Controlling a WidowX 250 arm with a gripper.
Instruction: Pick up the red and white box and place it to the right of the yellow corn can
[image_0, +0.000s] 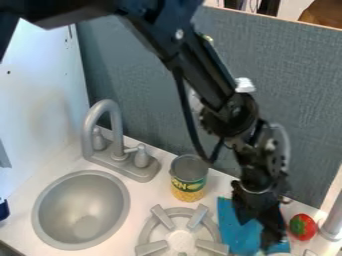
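At the lower right, the black gripper (268, 236) hangs down over a blue cloth (232, 231) that lies on the counter beside the stove burner. Part of the cloth is hidden behind the gripper. Just right of the gripper lies a red toy strawberry (302, 227); I cannot tell whether they touch. A closed metal can with a green and yellow corn label (188, 182) stands upright behind the burner, left of the gripper.
A grey round sink (81, 210) with a faucet (117, 150) is at the left. The burner (182, 241) sits at bottom centre. A grey wall (300, 95) rises behind the counter. A silver cylinder (334, 220) stands at the right edge, beside the strawberry.
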